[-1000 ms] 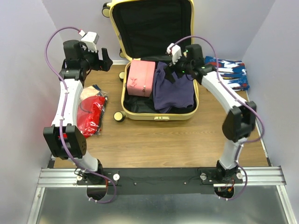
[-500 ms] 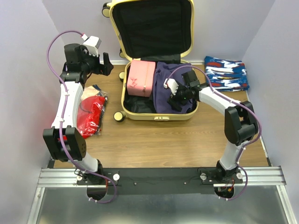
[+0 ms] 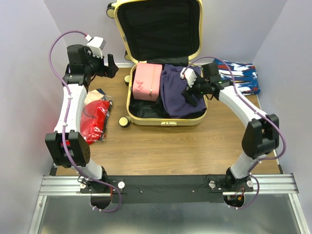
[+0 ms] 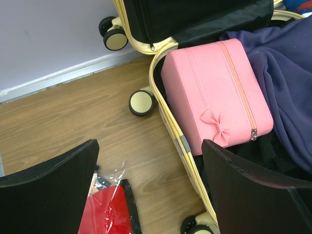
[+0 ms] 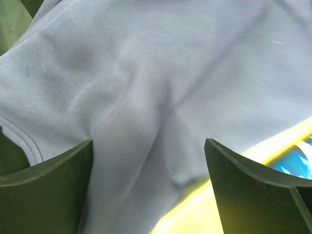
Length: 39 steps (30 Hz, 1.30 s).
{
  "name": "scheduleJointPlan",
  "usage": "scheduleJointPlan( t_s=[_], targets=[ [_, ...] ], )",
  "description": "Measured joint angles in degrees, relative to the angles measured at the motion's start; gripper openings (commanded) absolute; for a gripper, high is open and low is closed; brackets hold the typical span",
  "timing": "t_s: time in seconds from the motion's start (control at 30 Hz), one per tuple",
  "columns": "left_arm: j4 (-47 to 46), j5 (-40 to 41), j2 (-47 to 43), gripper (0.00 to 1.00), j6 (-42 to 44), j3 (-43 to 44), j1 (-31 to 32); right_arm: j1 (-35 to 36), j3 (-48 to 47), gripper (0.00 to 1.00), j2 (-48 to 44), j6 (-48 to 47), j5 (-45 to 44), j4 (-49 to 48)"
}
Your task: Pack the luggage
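One luggage (image 3: 165,122) (image 4: 168,122) (image 5: 204,195) lies open at the far middle of the tabletop (image 3: 165,146). Its lid stands up against the back wall, showing the black lining. Inside are two things: one pink pouch (image 3: 146,82) (image 4: 217,95) with a bow on the left, and one navy garment (image 3: 178,95) (image 4: 287,83) (image 5: 161,73) bunched on the right, touching the pouch. Wheels show at three corners in the left wrist view, the lowest cut off by the frame edge.

One red packet in clear plastic (image 3: 95,119) (image 4: 105,214) lies left of the case, partly hidden under the left arm. One folded blue-and-white cloth (image 3: 241,78) (image 5: 292,158) lies to the right, partly covered by the right arm.

The right gripper (image 3: 191,92) (image 5: 148,185) hangs over the garment near the case's right rim with its jaws spread wide. Whether they touch the cloth is unclear. The left gripper (image 3: 109,63) (image 4: 151,165) hovers beside the case's left rear corner, its jaws released and empty.
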<state>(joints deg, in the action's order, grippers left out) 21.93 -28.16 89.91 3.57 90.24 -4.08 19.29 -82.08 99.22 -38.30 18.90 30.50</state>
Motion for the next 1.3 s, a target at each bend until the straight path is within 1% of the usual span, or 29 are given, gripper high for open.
scheduleJointPlan(
  t_s=[0.07,0.17,0.37,0.47,0.53,0.63,0.67,0.7,0.73,0.77,0.8,0.87,0.9,1.13,1.2,1.3],
  targets=[
    [-0.1,0.0,0.3,0.96,0.0,0.1,0.0,-1.0,-0.1,0.96,-2.3,-1.0,0.0,1.1],
    [0.0,0.0,0.5,0.96,0.0,0.1,0.0,-1.6,0.3,0.97,-4.9,-2.6,0.0,3.1],
    [-0.3,0.0,0.5,0.96,0.3,-0.7,0.0,-1.5,1.8,0.97,-5.4,-2.2,2.3,5.9],
    [-0.3,0.0,0.5,0.96,0.6,-1.7,0.0,-1.5,-0.2,0.97,-4.6,-0.4,5.0,7.7],
    [0.0,0.0,0.5,0.96,0.9,-1.9,0.0,-1.5,-2.4,0.94,-3.4,0.9,6.6,7.9],
    [0.0,0.0,0.5,0.96,1.4,-1.9,0.0,-1.5,-5.1,0.84,-2.5,2.3,8.5,8.8],
    [0.0,0.0,0.5,0.97,1.4,-1.9,0.0,-1.5,-5.6,0.77,-2.5,2.6,8.7,9.0],
    [0.0,0.0,0.5,0.96,1.5,-1.9,0.0,-1.5,-6.1,0.75,-2.6,2.6,8.8,9.4],
    [0.0,0.0,0.5,0.96,1.6,-1.9,0.0,-1.5,-6.6,0.73,-2.8,2.2,8.8,9.9],
    [0.0,0.0,0.5,0.96,1.6,-1.9,0.0,-1.5,-6.8,0.68,-3.2,2.0,8.8,10.2],
    [0.0,0.0,0.5,0.96,1.6,-1.9,0.0,-1.6,-6.8,0.66,-3.8,1.4,8.7,10.7],
    [0.0,0.0,0.5,0.96,1.6,-1.9,0.0,-1.8,-6.8,0.63,-5.3,0.0,8.6,12.6],
    [0.0,0.0,0.5,0.96,1.6,-1.9,0.0,-1.9,-6.8,0.59,-6.0,-0.6,8.5,13.3],
    [-0.3,0.0,-0.3,0.96,1.6,-3.2,0.0,-3.3,-2.6,0.53,-10.4,-5.5,7.6,16.7],
    [-0.4,0.0,-0.6,0.96,1.6,-3.9,0.0,-3.5,-0.8,0.5,-9.8,-6.3,7.6,17.3],
    [-0.4,0.0,-0.7,0.96,2.0,-4.3,0.0,-3.5,0.6,0.5,-6.8,-6.6,7.8,17.6]
  ],
)
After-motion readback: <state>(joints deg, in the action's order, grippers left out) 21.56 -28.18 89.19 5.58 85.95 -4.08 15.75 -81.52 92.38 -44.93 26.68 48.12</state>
